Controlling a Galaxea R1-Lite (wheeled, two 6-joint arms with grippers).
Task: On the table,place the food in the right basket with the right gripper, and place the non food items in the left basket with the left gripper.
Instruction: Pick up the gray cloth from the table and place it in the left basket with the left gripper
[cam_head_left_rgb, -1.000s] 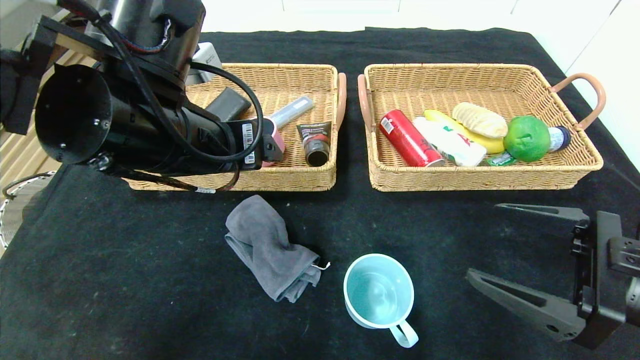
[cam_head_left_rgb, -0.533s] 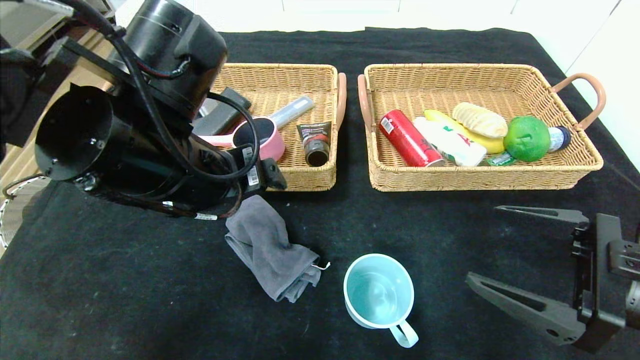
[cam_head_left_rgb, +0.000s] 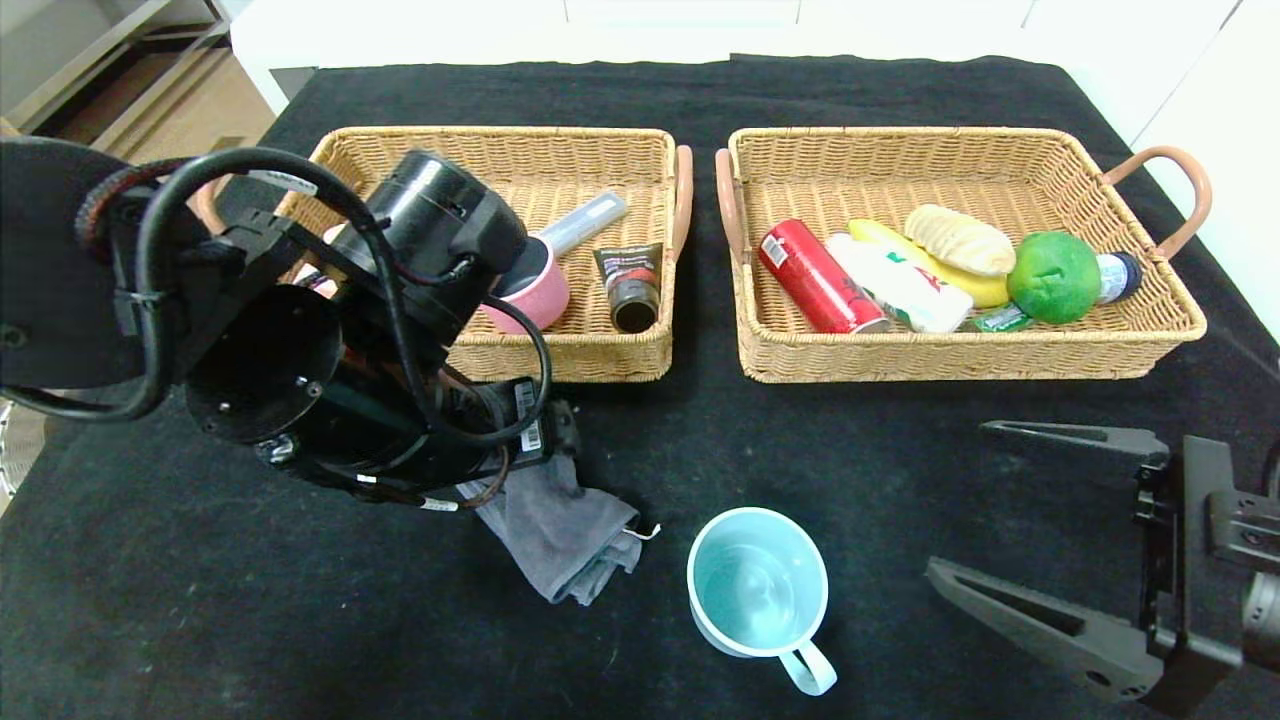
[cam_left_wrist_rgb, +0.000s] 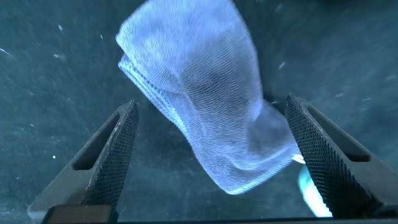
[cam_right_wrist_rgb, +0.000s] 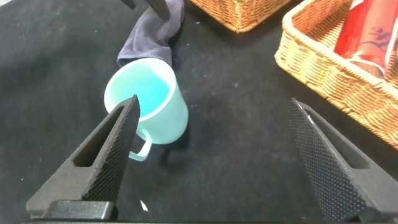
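Observation:
My left gripper (cam_left_wrist_rgb: 211, 104) hangs open just above a crumpled grey cloth (cam_left_wrist_rgb: 205, 93) on the black table (cam_head_left_rgb: 250, 600), one finger on each side of it. In the head view my left arm hides those fingers and part of the cloth (cam_head_left_rgb: 565, 530). The left basket (cam_head_left_rgb: 600, 365) holds a pink cup (cam_head_left_rgb: 530, 285), a dark tube (cam_head_left_rgb: 630, 285) and a pale tube (cam_head_left_rgb: 585, 222). The right basket (cam_head_left_rgb: 960, 365) holds the red can (cam_head_left_rgb: 815, 275), bread loaf (cam_head_left_rgb: 958, 238) and lime (cam_head_left_rgb: 1052, 277). My right gripper (cam_head_left_rgb: 958, 498) stands open and empty at the near right.
A light blue mug (cam_head_left_rgb: 757, 585) stands upright near the front edge, between the cloth and my right gripper (cam_right_wrist_rgb: 214, 101), also in the right wrist view as the mug (cam_right_wrist_rgb: 146, 102). A banana (cam_head_left_rgb: 985, 290) and white bottle (cam_head_left_rgb: 900, 285) also lie in the right basket.
My left arm has pulled back from over the left basket toward the near side and now hangs over the grey cloth. The pink cup stays in the basket. The right arm barely moved.

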